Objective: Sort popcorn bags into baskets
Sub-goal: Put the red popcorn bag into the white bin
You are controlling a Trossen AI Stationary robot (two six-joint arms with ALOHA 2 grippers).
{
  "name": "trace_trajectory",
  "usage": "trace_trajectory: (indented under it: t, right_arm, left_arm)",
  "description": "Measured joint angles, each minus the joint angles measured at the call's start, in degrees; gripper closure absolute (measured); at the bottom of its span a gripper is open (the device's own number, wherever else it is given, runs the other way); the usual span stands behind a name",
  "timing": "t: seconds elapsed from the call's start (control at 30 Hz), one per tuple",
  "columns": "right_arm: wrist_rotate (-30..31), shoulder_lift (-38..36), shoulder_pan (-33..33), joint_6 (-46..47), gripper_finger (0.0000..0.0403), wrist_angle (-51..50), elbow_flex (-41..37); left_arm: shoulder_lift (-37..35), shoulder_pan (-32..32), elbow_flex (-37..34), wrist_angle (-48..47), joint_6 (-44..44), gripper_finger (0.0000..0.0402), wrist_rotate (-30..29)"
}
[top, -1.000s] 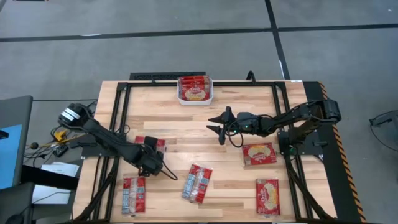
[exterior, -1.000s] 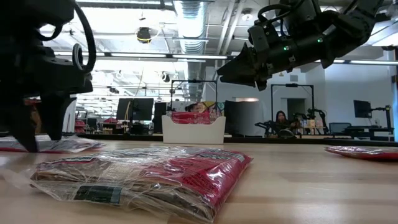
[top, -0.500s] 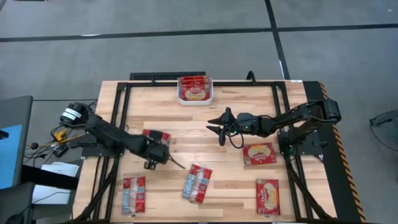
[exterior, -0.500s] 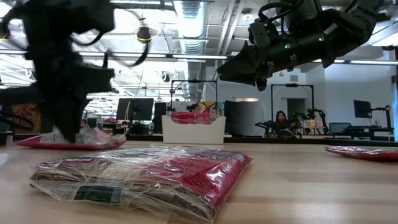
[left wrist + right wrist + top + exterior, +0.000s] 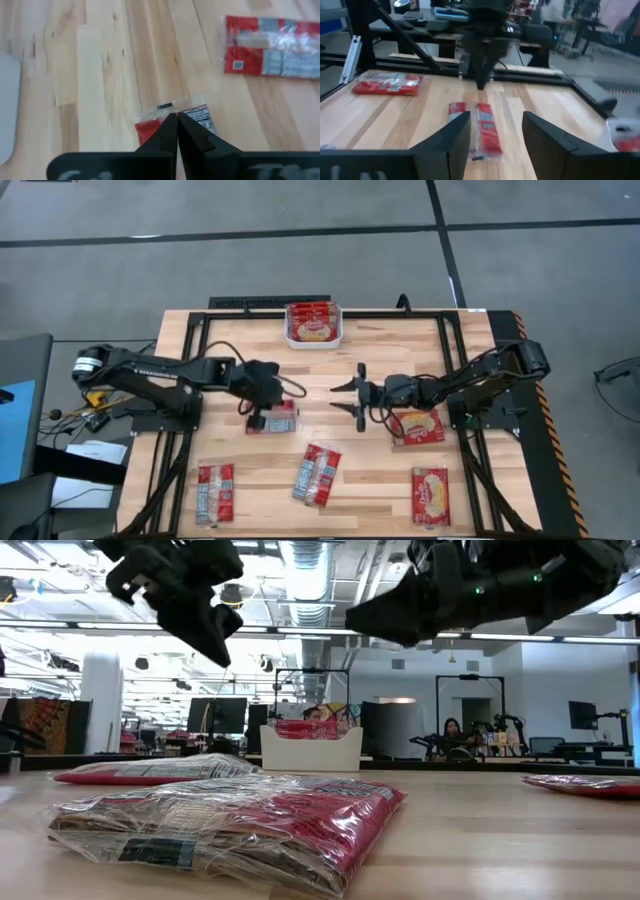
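A red popcorn bag (image 5: 278, 420) lies flat on the wooden table near its middle. My left gripper (image 5: 262, 402) hangs shut above the bag's left end, pointing down, clear of the bag (image 5: 150, 772) in the low view. The left wrist view shows the bag (image 5: 197, 116) just beyond my shut fingertips (image 5: 176, 120). To the right, my right gripper (image 5: 343, 397) stands open and empty above the table, facing the bag (image 5: 485, 127). The white basket (image 5: 313, 344) at the far edge holds red bags.
More popcorn bags lie on the table: two near the front (image 5: 215, 492) (image 5: 318, 475), and two at the right (image 5: 417, 427) (image 5: 430, 495). A black frame (image 5: 190, 380) runs around the table. Bare wood lies between the grippers and the basket.
My left gripper has shut, travelled toward the table's right edge and risen off the bag. The bag has slid along the table toward the right and now lies flat by itself. My right gripper has drifted a little toward the near edge, staying open.
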Motion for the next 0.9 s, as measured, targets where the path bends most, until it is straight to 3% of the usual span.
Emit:
trace_trajectory:
  t: [0.13,0.27,0.57,0.67,0.9]
  right_arm:
    - [0.1,0.0,0.3,-0.4,0.0178,-1.3,1.1]
    - [0.1,1.9,-1.0,0.8,0.0168,-5.8,3.9]
    - [-7.6,21.7,-4.6,4.7,0.0169,-9.5,20.8]
    - [-12.1,27.4,-5.3,6.0,0.0170,-13.7,27.7]
    - [-15.7,37.8,-6.1,2.4,0.0177,-29.1,41.8]
  left_arm:
    - [-0.1,0.9,0.5,-6.3,-2.5,0.0401,2.3]
    - [0.0,-0.4,0.4,-14.7,-6.3,0.0395,-5.2]
    - [-1.4,-1.2,0.3,-21.2,-14.2,0.0332,-21.1]
    - [-3.4,-1.2,0.4,-22.9,-16.7,0.0303,-23.2]
    - [-11.3,-1.2,0.4,-24.2,-17.0,0.0229,-26.6]
